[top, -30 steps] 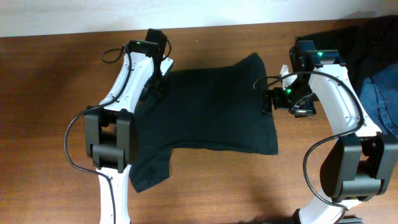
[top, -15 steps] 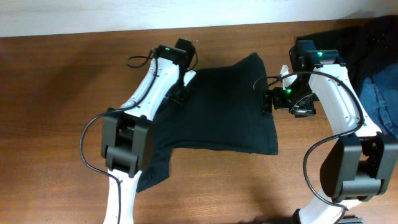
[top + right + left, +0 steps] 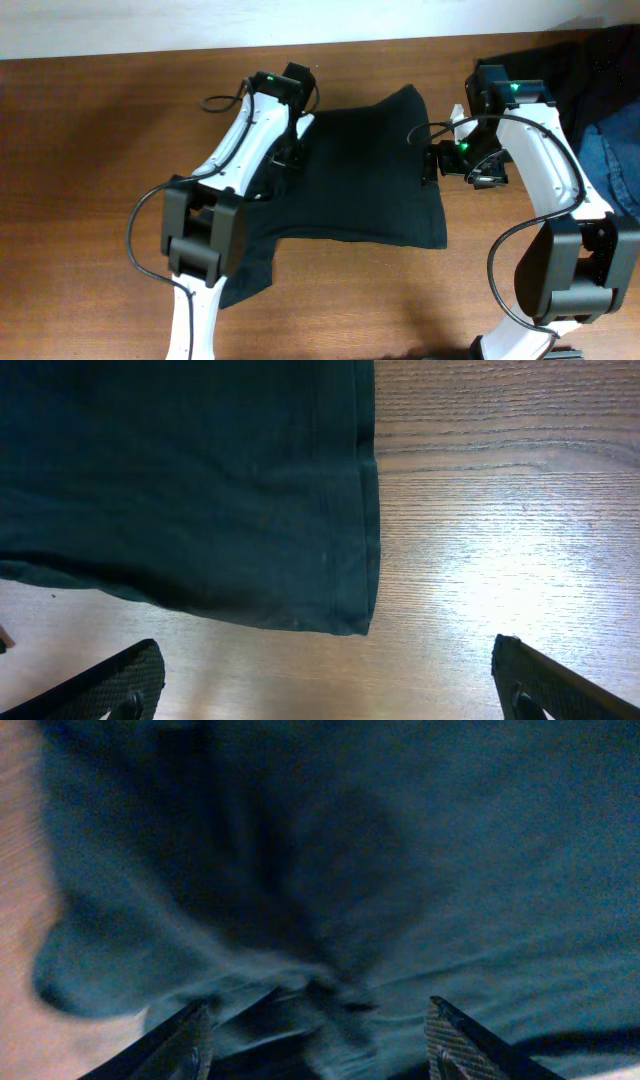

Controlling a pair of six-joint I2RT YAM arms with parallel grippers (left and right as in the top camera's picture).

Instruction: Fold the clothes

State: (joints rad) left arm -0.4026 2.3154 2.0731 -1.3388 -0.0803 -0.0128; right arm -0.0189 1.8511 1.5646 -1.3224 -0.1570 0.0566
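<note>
Nearest the arm bases, one sleeve (image 3: 248, 268) of the black T-shirt (image 3: 360, 180) trailed toward the front edge of the table (image 3: 90, 200), partly covered in the overhead view by the left arm (image 3: 200, 225). The shirt's body lay flat mid-table between the two arms. From overhead the left gripper (image 3: 290, 150) was lost against the dark cloth near the shirt's far left edge. Only the left wrist view showed its fingers (image 3: 185, 1045) parted over a bunched, blurred ridge of fabric, pinching nothing. The right gripper (image 3: 325, 660) hung spread wide and empty just off the shirt's right side, its tips visible near the frame's bottom corners. Its wrist view showed the stitched hem corner (image 3: 360, 615). Farthest right, a dark garment (image 3: 600, 60) and blue denim (image 3: 615, 150) ran out of frame.
</note>
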